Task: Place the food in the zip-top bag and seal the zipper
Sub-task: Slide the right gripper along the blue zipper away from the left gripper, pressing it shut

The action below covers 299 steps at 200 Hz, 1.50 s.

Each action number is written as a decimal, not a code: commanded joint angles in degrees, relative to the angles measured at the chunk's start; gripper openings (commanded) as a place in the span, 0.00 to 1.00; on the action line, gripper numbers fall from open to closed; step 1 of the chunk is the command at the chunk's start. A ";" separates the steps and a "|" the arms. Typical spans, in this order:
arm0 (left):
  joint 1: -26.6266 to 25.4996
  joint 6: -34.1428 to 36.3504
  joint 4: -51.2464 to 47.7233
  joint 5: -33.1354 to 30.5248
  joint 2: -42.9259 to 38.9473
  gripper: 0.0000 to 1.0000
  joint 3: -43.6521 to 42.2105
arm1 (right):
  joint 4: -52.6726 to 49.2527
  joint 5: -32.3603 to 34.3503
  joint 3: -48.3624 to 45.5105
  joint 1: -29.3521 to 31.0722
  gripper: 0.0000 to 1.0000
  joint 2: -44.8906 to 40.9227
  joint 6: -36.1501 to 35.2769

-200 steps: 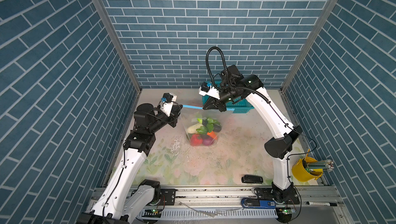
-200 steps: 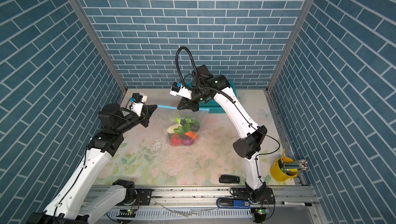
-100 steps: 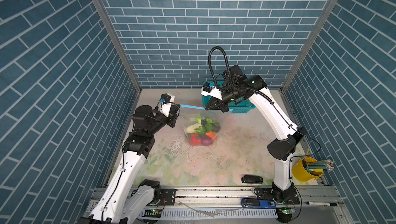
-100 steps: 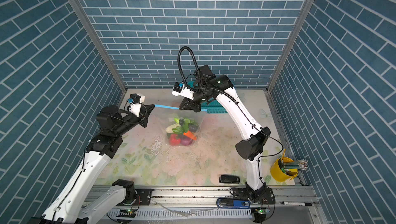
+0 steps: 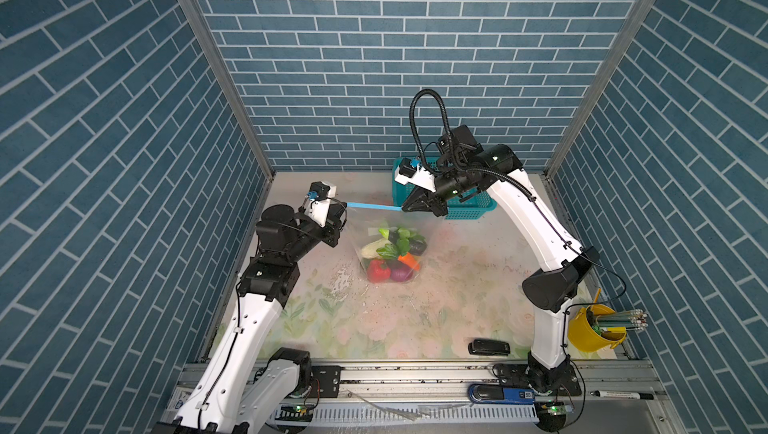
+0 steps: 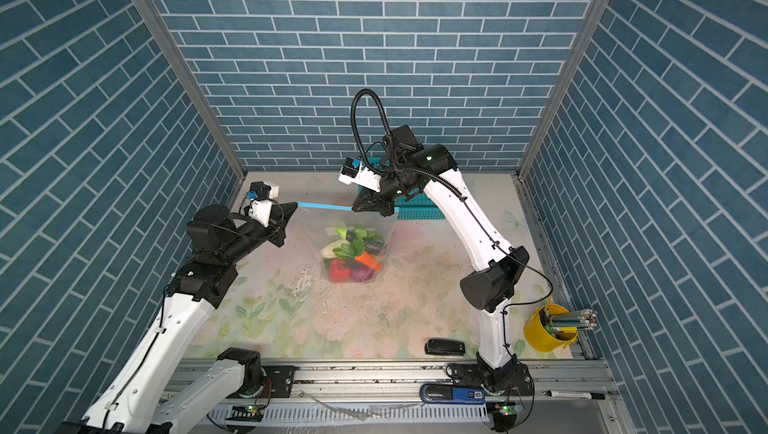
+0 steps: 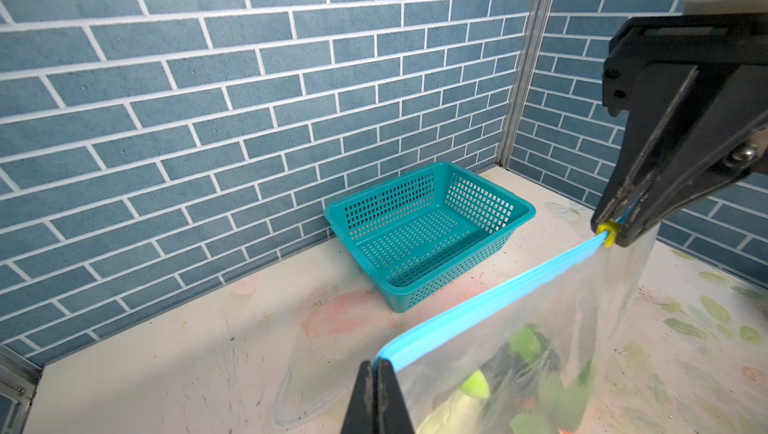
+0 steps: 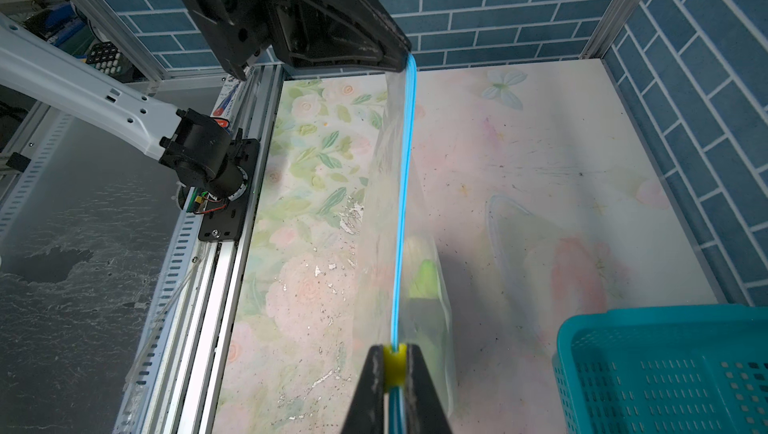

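Here we see the teal basket (image 5: 469, 208) at the back of the table (image 5: 415, 319), and we tell where things are from it.

Just in front of the basket's corner is the right gripper (image 5: 402, 209). Its two black fingers (image 8: 374, 373) are squeezed tight on the little yellow slider tab (image 8: 393, 363). The tab sits a little short of the end of the zipper (image 5: 374, 206) that is nearest the basket.

From there the thin blue zipper runs in a straight, tight line away from the basket, up in the air. At its far end, well apart from the basket, is the left gripper (image 5: 345, 204). Its fingers are pressed together on that end of the blue strip, as we see in the left wrist view (image 7: 376, 365). Along the strip between the grippers its two sides lie flat together.

The clear zip-top bag (image 5: 370, 230) hangs down from the zipper, near the basket but not touching it.

All the food (image 5: 392, 253) is inside the bag, piled at the bottom, near the basket on the side away from the back wall. In both top views we can pick out a red piece (image 5: 379, 270), a purple onion (image 5: 401, 274), an orange carrot (image 5: 408, 260) and leafy greens (image 5: 388, 250). We cannot tell if the bottom of the bag touches the table.
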 commanded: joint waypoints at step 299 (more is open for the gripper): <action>4.13 -1.55 1.32 -3.88 -0.41 0.00 -1.28 | 3.48 0.54 -11.38 -5.97 0.00 -11.09 0.87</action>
